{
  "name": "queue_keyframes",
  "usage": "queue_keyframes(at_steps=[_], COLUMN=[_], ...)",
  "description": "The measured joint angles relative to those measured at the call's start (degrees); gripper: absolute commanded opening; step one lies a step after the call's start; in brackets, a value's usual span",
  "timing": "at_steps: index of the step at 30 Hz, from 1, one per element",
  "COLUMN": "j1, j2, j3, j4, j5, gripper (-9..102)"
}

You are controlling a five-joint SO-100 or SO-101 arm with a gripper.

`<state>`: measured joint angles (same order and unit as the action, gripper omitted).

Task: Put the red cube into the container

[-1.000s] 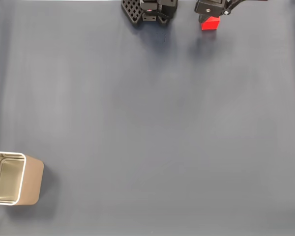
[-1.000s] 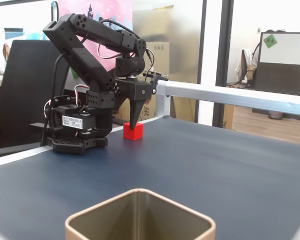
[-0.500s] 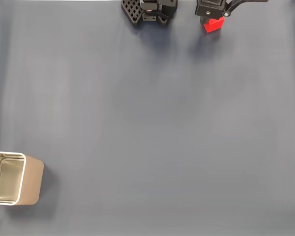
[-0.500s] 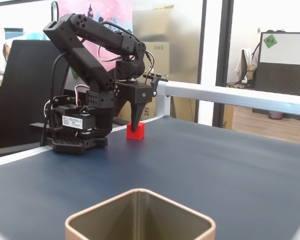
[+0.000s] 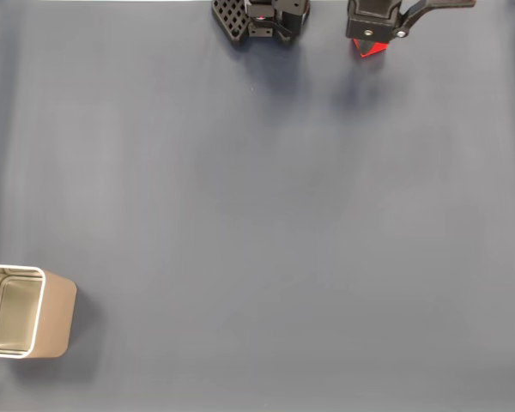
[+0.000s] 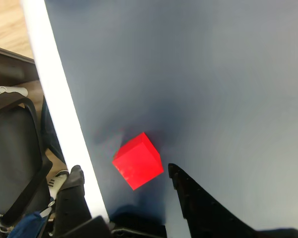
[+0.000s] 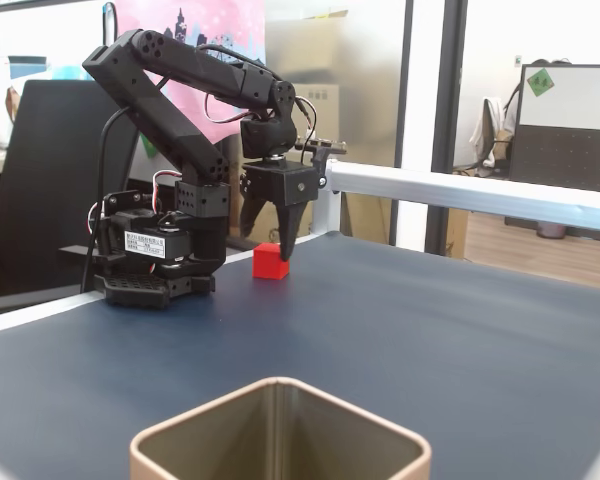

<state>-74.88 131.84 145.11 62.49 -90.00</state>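
Note:
The red cube (image 6: 138, 160) lies on the dark blue table close to its white edge, turned at an angle, between the two black fingers (image 6: 188, 193) of my gripper (image 6: 125, 170). The jaws stand apart on either side of it, and a gap shows at both sides. In a fixed view the gripper (image 5: 373, 34) sits over the red cube (image 5: 371, 49) at the top edge and hides most of it. From the side, the gripper (image 7: 277, 245) points down just over the red cube (image 7: 270, 262). The tan container (image 5: 60, 313) stands at the lower left, far from the arm; its rim (image 7: 276, 382) fills the foreground.
The arm's black base (image 5: 262, 17) (image 7: 150, 250) sits at the table's far edge, left of the cube. A white rail (image 6: 59, 99) (image 7: 460, 190) borders the table beside the cube. A wide stretch of blue mat (image 5: 257, 215) lies between the cube and the container.
The gripper has shifted right and now straddles the cube. The cube has turned and slid slightly, and the overhead fixed view now hides most of it under the gripper.

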Motion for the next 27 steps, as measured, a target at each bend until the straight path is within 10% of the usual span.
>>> queue_keyframes(at_steps=[27], j1=[-3.43], j2=[-1.76], j3=[0.0], j4=[-1.93], j5=[0.18], gripper=[22])
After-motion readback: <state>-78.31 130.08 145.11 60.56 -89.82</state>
